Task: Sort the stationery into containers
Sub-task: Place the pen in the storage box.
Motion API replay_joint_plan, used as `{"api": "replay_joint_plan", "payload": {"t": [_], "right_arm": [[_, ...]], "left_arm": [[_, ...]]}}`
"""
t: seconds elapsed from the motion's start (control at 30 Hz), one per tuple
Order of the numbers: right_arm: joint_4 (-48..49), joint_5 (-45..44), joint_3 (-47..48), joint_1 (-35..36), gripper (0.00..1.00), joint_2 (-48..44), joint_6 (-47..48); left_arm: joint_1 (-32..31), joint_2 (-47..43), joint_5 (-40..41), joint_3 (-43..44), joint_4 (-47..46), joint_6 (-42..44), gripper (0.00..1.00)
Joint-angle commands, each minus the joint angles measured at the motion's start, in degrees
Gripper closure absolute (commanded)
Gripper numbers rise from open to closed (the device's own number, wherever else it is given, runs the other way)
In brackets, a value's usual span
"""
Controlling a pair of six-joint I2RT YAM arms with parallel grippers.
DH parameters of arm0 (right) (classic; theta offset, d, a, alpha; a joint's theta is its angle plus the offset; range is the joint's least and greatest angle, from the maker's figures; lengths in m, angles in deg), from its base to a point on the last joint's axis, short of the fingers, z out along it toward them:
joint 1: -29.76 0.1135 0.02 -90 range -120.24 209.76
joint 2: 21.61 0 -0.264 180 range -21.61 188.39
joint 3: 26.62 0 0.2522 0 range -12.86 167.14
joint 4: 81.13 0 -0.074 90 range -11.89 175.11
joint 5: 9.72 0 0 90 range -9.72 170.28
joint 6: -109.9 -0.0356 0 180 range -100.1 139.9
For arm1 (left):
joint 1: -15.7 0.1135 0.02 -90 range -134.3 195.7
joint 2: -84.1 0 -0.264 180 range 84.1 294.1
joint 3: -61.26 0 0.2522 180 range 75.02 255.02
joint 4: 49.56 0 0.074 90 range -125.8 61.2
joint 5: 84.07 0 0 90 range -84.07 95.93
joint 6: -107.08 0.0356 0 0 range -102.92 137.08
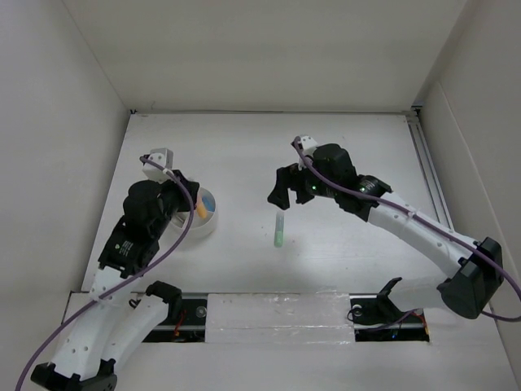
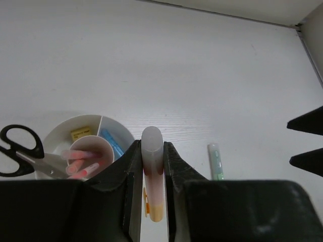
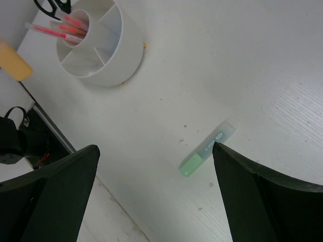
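Note:
My left gripper [image 1: 195, 200] is shut on an orange stubby marker [image 2: 152, 171] and holds it at the right edge of the round white tub [image 1: 203, 229]. In the left wrist view the tub [image 2: 120, 130] holds black-handled scissors [image 2: 20, 148], pink pens [image 2: 81, 165], a blue marker [image 2: 111, 143] and a tan eraser [image 2: 81, 133]. A green marker [image 1: 279, 230] lies on the table. My right gripper [image 1: 285, 197] is open above it; in the right wrist view the gripper [image 3: 156, 147] has the green marker [image 3: 206, 150] by its right finger.
White walls close the table on the left, back and right. A taped strip [image 1: 277, 314] runs along the near edge between the arm bases. In the right wrist view the tub [image 3: 121, 55] stands at the upper left, with the orange marker [image 3: 15, 61] beside it.

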Motion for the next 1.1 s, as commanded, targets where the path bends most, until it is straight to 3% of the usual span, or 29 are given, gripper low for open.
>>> {"api": "replay_joint_plan", "payload": {"t": [0.0,0.2,0.5,0.6,0.73,0.93,1.07], "right_arm": [[8.7,4.4,-1.5,-1.2,0.00,0.9,1.4],[17.8,1.5,-6.0,1.8,0.00,-1.0,-2.8],[26.5,-6.9,-21.6,11.0,0.00,-16.4,-7.4],[29.5,-6.9,-29.4,12.2,0.00,-24.1,-9.3],[29.6,-6.1,-31.5,12.2,0.00,-27.6,-9.9],[29.6,-5.4,-32.8,12.8,0.00,-29.4,-7.4],[30.2,-4.2,-32.8,12.8,0.00,-29.4,-6.3]], "left_arm": [[-0.1,-0.7,-6.1,-0.8,-5.8,2.8,1.00],[-0.1,-2.7,-2.8,-3.0,-9.2,4.2,1.00],[-0.1,-8.5,8.7,-7.4,-11.3,-0.7,1.00],[-0.1,-8.0,8.7,-7.4,-9.4,-2.3,1.00],[-0.1,-8.6,8.2,-9.0,-8.9,-3.6,1.00],[-0.1,-14.8,14.6,-13.7,-11.9,-12.9,1.00],[-0.1,-14.8,13.9,-16.6,-15.3,-12.5,1.00]]}}
